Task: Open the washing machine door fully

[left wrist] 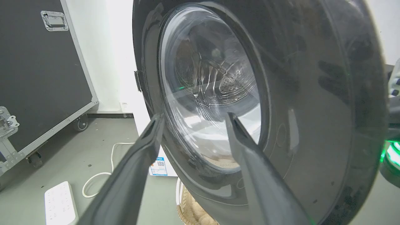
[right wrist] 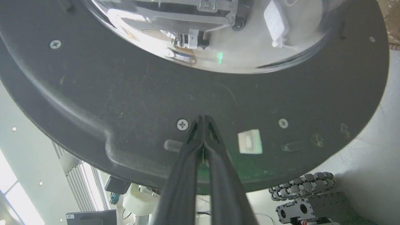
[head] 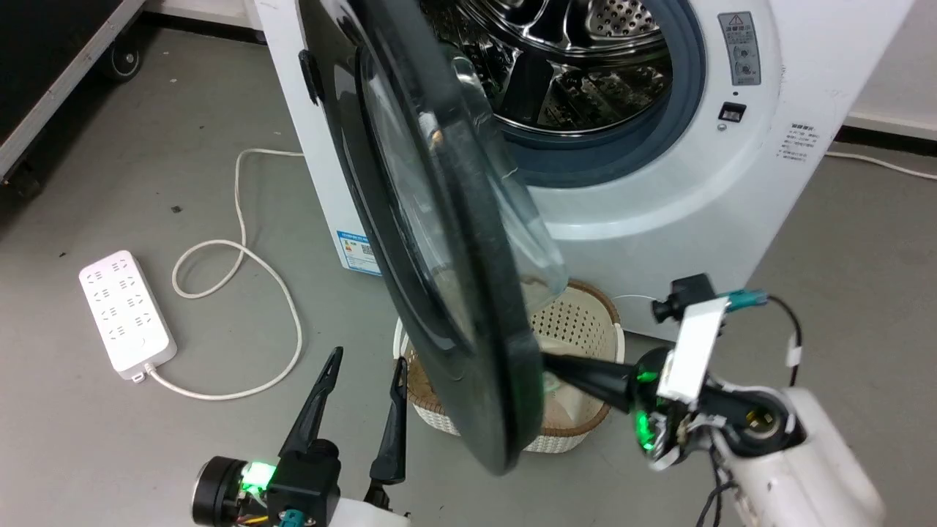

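The washing machine door (head: 439, 241) stands partly swung out from the white washing machine (head: 659, 219), its edge turned toward me and the steel drum (head: 578, 66) exposed. My right gripper (head: 547, 360) is shut with nothing in it. Its fingertips press on the door's black inner face (right wrist: 125, 93) near the lower rim, just below the glass bowl (right wrist: 218, 31). That shut right gripper (right wrist: 203, 117) sits beside a screw. My left gripper (head: 368, 356) is open, low on the door's outer side. In the left wrist view the left gripper (left wrist: 194, 116) faces the window (left wrist: 212, 84), apart from it.
A pale woven basket (head: 578, 322) sits on the floor under the door. A white power strip (head: 126, 315) and its looping cable (head: 241, 256) lie on the grey floor to the left. A black wheeled case (left wrist: 37, 78) stands farther left.
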Available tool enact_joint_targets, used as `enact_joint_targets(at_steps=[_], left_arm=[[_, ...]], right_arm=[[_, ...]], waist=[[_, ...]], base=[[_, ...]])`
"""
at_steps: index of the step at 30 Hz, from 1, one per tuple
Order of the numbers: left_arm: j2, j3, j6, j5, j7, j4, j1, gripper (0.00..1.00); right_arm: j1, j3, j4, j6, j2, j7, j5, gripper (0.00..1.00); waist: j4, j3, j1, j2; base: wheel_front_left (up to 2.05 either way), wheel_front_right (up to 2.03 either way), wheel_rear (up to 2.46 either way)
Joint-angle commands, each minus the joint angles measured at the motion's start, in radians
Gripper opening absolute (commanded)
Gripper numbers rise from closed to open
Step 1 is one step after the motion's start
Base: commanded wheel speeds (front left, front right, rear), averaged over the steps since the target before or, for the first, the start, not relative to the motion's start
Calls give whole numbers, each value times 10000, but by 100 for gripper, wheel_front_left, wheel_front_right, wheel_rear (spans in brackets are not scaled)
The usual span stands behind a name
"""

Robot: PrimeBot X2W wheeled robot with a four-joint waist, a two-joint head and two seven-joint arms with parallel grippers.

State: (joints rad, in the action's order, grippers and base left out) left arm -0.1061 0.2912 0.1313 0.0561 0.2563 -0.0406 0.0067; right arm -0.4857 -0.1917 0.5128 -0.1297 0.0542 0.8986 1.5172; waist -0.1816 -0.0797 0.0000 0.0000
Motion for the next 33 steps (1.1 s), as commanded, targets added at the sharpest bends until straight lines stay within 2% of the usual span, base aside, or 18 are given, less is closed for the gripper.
enact_joint_targets(at_steps=[1, 2, 3, 4, 5, 9, 13, 18, 20, 22, 26, 32, 33], left_arm=[[24, -38, -23, 23, 55, -21, 172, 100], [33, -53, -18, 29, 55, -28, 184, 100], [44, -71, -11, 38, 55, -36, 196, 100], [55, -94, -1, 50, 55, -42, 211, 100], [65, -118, 5, 63, 55, -46, 225, 100], [83, -283, 29, 129, 55, -70, 261, 100], [53, -480, 2, 196, 55, -76, 293, 100], [4, -843, -65, 386, 55, -134, 304, 100], [-21, -983, -94, 448, 55, -162, 334, 100], [-26, -1081, -125, 498, 55, -192, 383, 100], [-24, -1164, -196, 544, 55, -233, 530, 100], [-19, -1288, -280, 620, 55, -154, 768, 100], [-19, -1288, -280, 620, 55, -154, 768, 100]], right_arm=[[250, -129, -152, -10, -38, -168, 70, 0], [329, -195, -252, -10, -38, -372, 45, 0], [386, -185, -333, -10, -39, -623, -25, 24], [440, -136, -388, -10, -39, -845, -108, 96], [483, -57, -469, -10, -29, -1069, -236, 100], [647, 448, -1142, -10, 339, -2240, -1068, 100], [1024, 848, -2529, -10, 1006, -4033, -2627, 100], [1835, 355, -4515, -10, 2513, -7112, -6003, 100], [2217, 188, -4875, -10, 3010, -8377, -7460, 100], [2620, 312, -4982, -10, 3217, -9454, -8860, 100], [3582, 1317, -5138, -10, 2584, -10817, -10955, 100], [5026, 2187, -5897, -10, 1064, -11387, -13095, 100], [5026, 2187, -5897, -10, 1064, -11387, -13095, 100]], waist=[[8, 42, 0, 0], [19, 74, 0, 0], [37, 114, 0, 0], [65, 166, 0, 0], [100, 217, 0, 0], [347, 341, 0, 0], [654, 514, 0, 0], [1074, 716, 0, 0], [1242, 765, 0, 0], [1386, 790, 0, 0], [1583, 839, 0, 0], [1823, 817, 0, 0], [1823, 817, 0, 0]], base=[[0, 0, 0], [0, 0, 0], [0, 0, 0], [0, 0, 0], [0, 0, 0], [0, 0, 0], [0, 0, 0], [0, 0, 0], [0, 0, 0], [0, 0, 0], [0, 0, 0], [0, 0, 0], [0, 0, 0]])
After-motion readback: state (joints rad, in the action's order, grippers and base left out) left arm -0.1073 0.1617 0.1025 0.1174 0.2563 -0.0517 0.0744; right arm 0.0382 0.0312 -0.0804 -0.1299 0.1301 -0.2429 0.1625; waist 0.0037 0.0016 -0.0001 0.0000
